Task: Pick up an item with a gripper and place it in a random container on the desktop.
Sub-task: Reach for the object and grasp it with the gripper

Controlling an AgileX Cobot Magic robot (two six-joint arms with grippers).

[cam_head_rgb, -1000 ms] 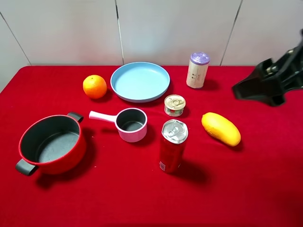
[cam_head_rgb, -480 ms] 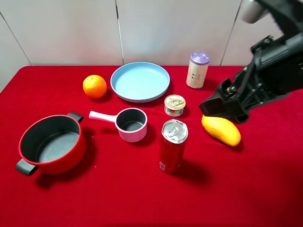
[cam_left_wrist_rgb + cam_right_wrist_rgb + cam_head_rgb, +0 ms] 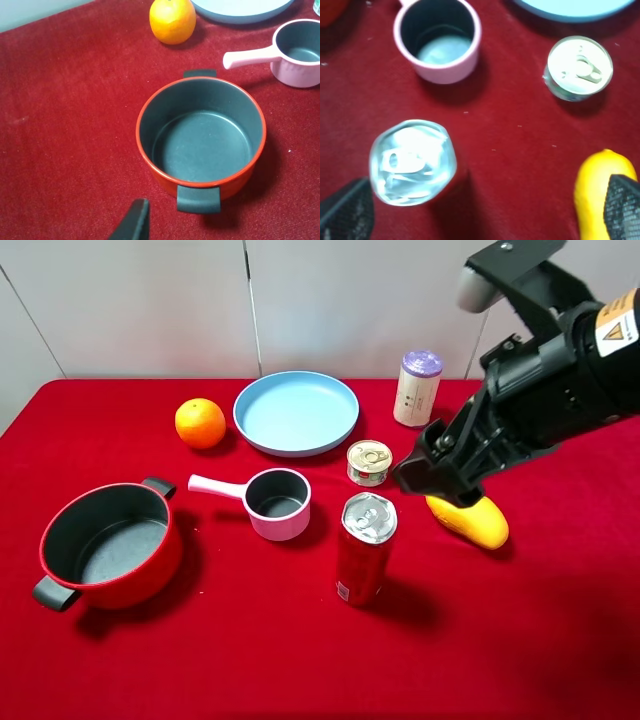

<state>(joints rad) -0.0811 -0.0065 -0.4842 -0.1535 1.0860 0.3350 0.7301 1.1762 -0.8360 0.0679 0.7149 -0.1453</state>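
Right gripper (image 3: 425, 480) arrives near can (image 3: 365, 550); no grip yet.
It has swung in from the right edge to right of centre, jaws wide apart, apparently above the mango (image 3: 480, 522); can stands upright, untouched, lower centre, just right of the pan (image 3: 278, 502). Left gripper (image 3: 134, 222) jaws: cannot tell.

The claw (image 3: 415, 478) is showing black over the red tabletop (image 3: 250, 660). Beside it, the can (image 3: 363, 558) is wearing red with a silver top, and the fruit (image 3: 485, 527) is glowing yellow. Farther off, the saucepan (image 3: 279, 504) is showing pink outside, dark grey inside.
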